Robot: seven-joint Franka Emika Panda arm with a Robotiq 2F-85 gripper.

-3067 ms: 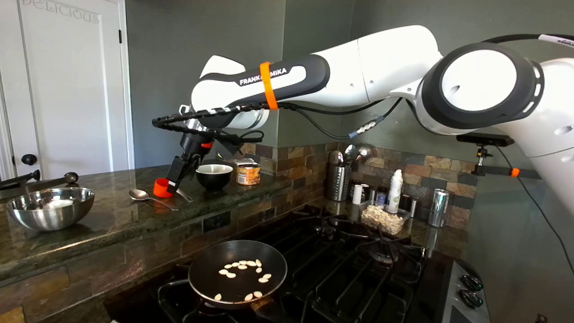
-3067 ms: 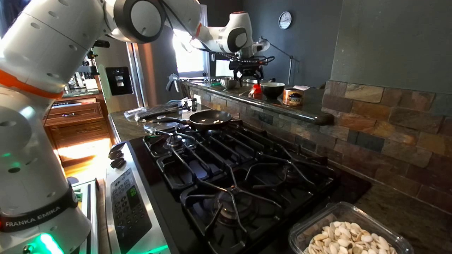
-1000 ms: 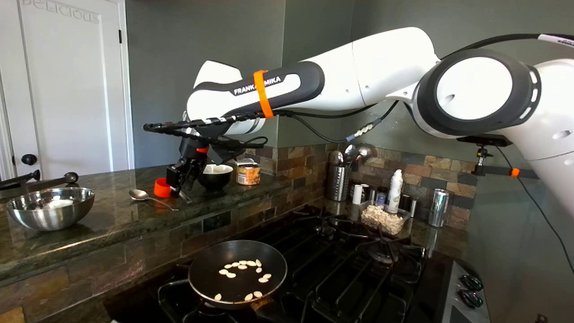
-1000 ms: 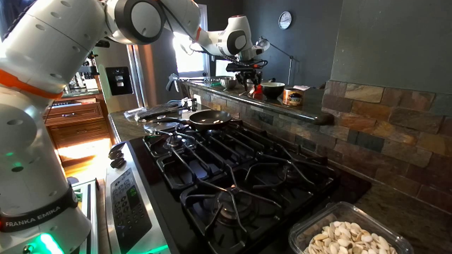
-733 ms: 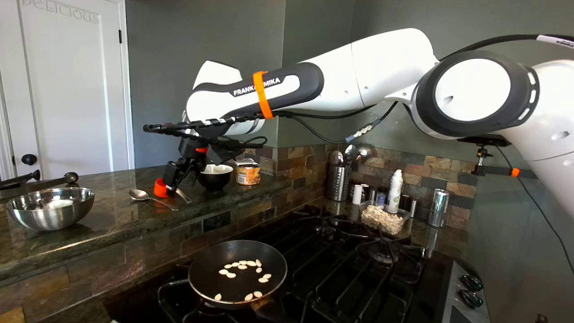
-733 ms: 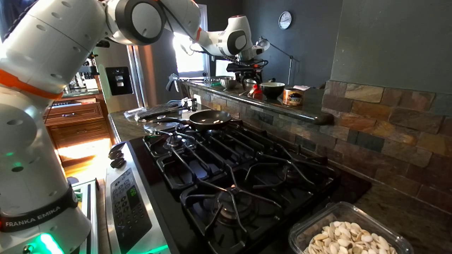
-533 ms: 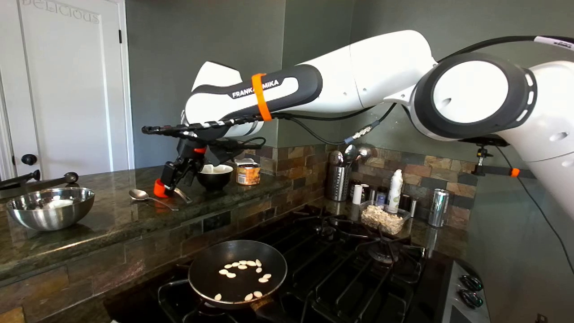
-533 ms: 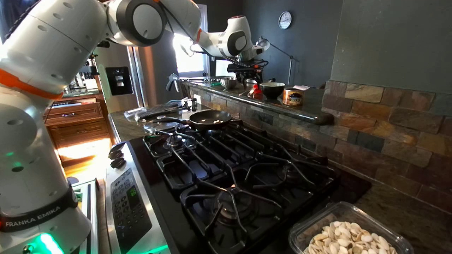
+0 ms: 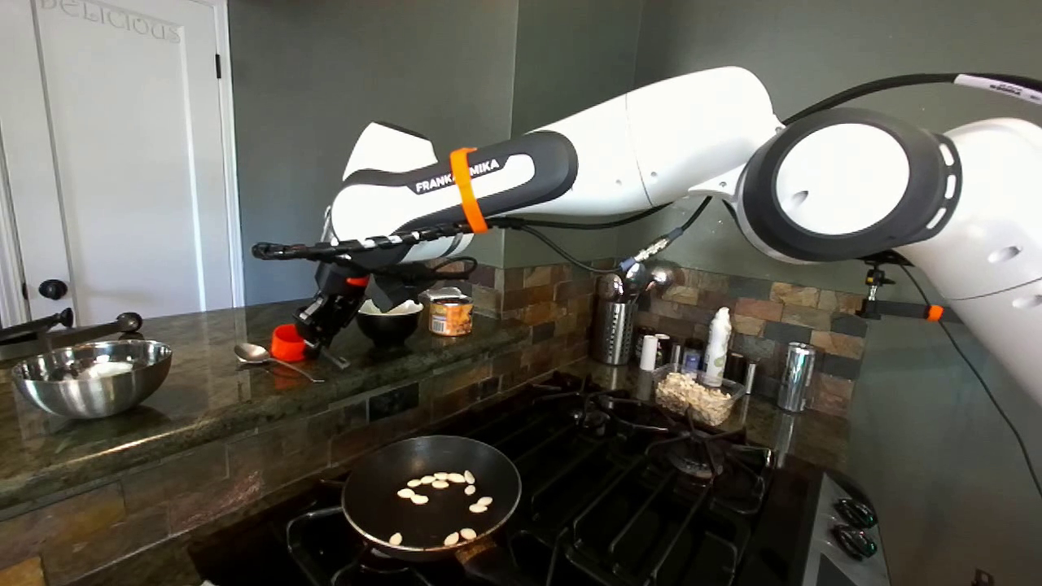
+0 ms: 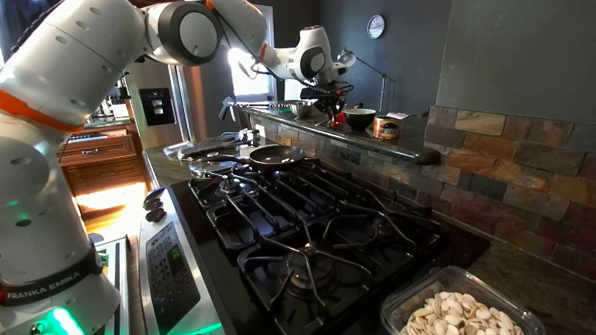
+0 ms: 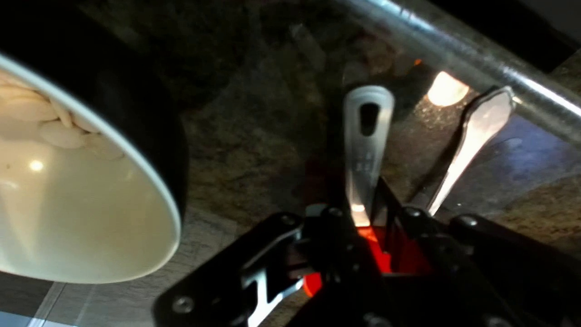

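Observation:
A red measuring cup (image 9: pixel 286 343) with a flat metal handle (image 11: pixel 366 150) stands on the dark stone ledge (image 9: pixel 203 387). Tilted and low, my gripper (image 11: pixel 363 200) has its fingers close against both sides of that handle, shut on it near the cup; the contact itself is partly hidden by the black fingers. In the wrist view only slivers of the red cup show between and beside the fingers. A metal spoon (image 9: pixel 254 353) lies beside the cup, its handle (image 11: pixel 482 122) to the right of the jaws. In both exterior views the gripper (image 9: pixel 313 342) covers part of the cup.
A black bowl (image 11: pixel 91 227), white inside with seeds, stands close to the gripper, and an orange-labelled can (image 9: pixel 450 317) behind it. A steel bowl (image 9: pixel 65 395) sits farther along the ledge. Below are a pan (image 9: pixel 431 529) with several seeds, the stove and a clear seed container (image 10: pixel 393 304).
The arm has come down a little and the gripper's fingers have drawn together around the handle. The red cup has shifted slightly away from the black bowl.

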